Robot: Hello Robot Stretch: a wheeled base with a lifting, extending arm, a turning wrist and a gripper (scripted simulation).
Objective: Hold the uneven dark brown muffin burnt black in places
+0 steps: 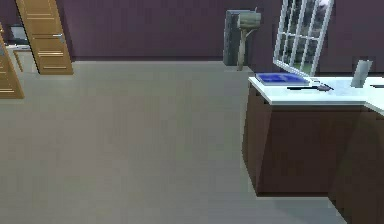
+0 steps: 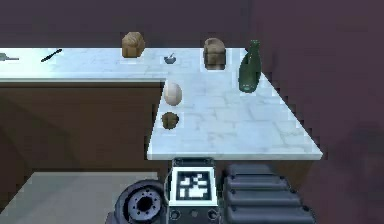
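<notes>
The small dark brown muffin [image 2: 171, 121] sat at the left edge of the white counter [image 2: 250, 125] in the arm side view, just nearer than a pale egg [image 2: 173, 94], with a dark green bottle [image 2: 249, 67] farther off to the right. The gripper [image 2: 140, 205] showed as a dark body at the bottom edge, left of a white marker square [image 2: 195, 186]. Its far end was not clear, so how its jaws stood, or whether it held anything, could not be told.
</notes>
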